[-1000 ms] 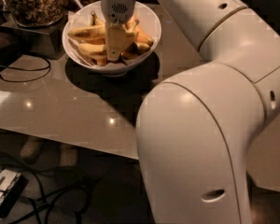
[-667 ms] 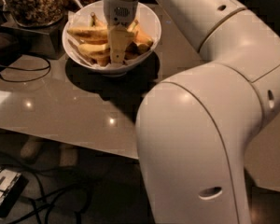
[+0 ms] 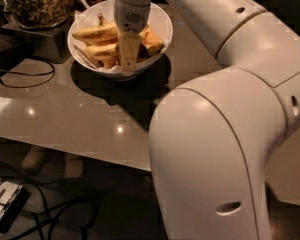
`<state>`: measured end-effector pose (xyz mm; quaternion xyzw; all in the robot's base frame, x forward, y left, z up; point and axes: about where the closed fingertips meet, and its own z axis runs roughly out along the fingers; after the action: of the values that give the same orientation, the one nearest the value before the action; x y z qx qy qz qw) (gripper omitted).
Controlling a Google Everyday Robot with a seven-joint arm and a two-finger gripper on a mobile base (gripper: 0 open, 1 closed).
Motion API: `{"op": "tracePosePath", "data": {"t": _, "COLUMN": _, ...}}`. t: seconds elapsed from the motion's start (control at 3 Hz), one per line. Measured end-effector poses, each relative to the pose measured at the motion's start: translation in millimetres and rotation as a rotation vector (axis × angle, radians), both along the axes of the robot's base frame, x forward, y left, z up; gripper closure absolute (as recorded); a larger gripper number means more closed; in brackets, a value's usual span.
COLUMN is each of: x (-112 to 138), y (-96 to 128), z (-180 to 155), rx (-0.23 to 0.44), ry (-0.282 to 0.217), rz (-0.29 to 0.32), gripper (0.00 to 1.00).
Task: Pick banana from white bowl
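Jaws of the gripper [image 3: 129, 54] hang down inside the white bowl [image 3: 162, 21], right among the fruit (I cannot tell if they are open or closed, or holding anything). Just beside them lies the banana [image 3: 92, 33], long and yellow, on top of shorter bananas [image 3: 104, 51]. The bowl sits on the shiny bench [image 3: 65, 109]. A jar of granola [image 3: 37, 4] stands nearby.
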<state>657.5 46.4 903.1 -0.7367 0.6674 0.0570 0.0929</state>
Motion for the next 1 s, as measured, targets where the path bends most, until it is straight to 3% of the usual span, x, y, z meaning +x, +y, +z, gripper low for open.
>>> {"op": "tracePosePath", "data": {"t": 1.0, "x": 1.8, "y": 1.4, "z": 10.2, "rx": -0.004, "ry": 0.002, "rz": 0.003, "gripper": 0.87}}
